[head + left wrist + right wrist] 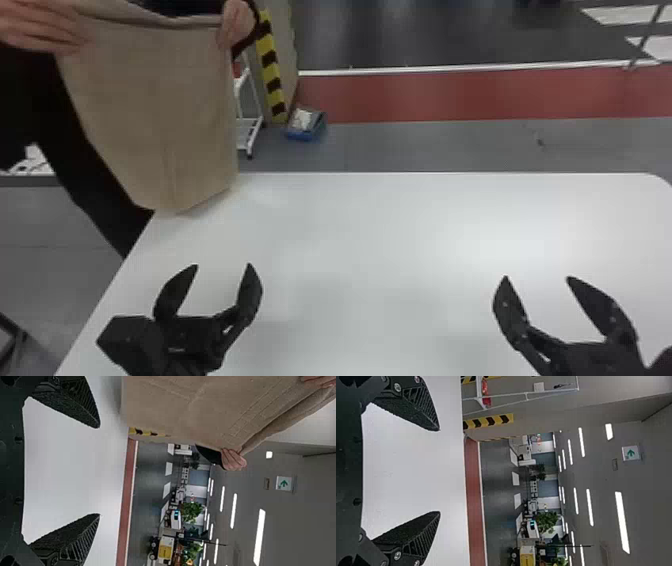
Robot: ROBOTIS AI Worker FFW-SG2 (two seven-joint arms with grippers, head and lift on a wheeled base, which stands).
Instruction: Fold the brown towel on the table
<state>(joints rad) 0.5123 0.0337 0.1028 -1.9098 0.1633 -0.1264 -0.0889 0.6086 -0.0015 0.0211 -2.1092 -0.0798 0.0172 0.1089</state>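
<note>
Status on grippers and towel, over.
Left gripper and right gripper open, empty, over table. Brown towel hangs from a person's hands by table's far-left corner. Hands in the way.

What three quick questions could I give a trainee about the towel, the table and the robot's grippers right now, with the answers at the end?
1. True or false: the left gripper and the right gripper are both open.
2. Which of these is holding the brown towel?
A) the left gripper
B) a person's hands
C) the right gripper
3. Fill in the blank, from the robot's side: the brown towel hangs by the far ____ corner of the table.

Key: 1 true; 2 B; 3 left.
</note>
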